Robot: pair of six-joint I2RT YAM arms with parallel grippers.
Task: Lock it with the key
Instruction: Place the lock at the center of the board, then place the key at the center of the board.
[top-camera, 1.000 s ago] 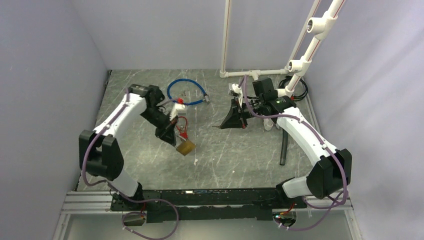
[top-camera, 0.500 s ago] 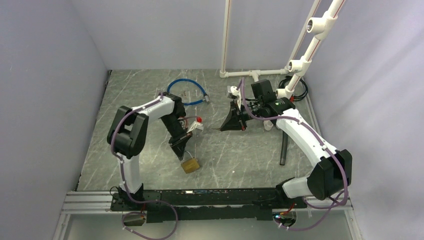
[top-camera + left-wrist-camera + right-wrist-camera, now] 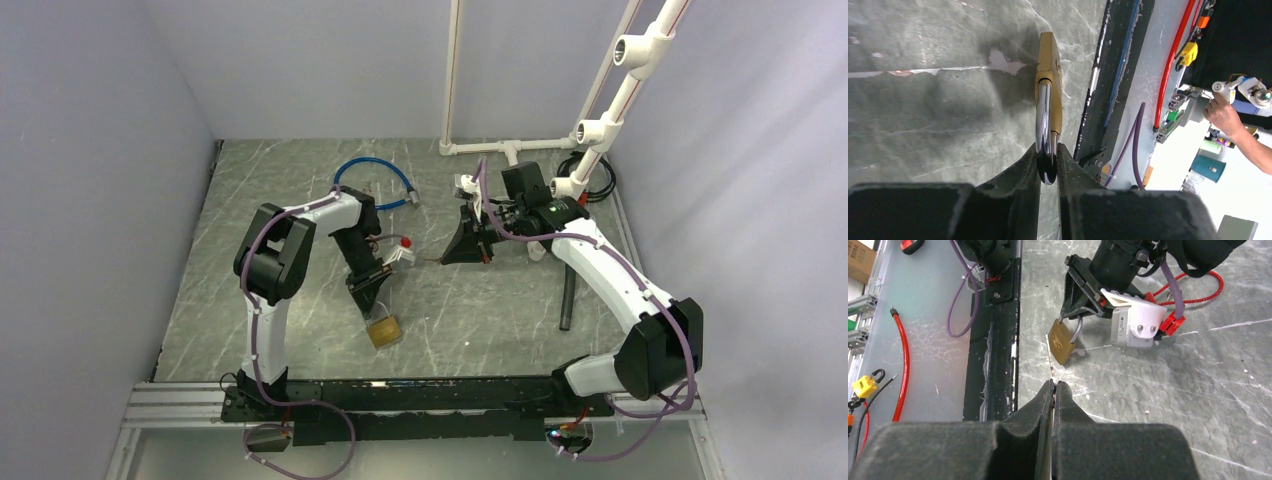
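Loosening on padlock [image 3: 1050, 55] left, pinching key [image 3: 1050, 359] right

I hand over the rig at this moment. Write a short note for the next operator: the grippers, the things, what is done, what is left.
Left gripper: loosening on the shackle of the brass padlock, whose body is low by the table's near edge.
Right gripper: shut on the key, with the blade sticking out past the fingertips.
Done: both things have been grasped.
Left: the top view shows key and padlock apart. Bring the key to the keyhole, insert it and turn. The keyhole does not show.
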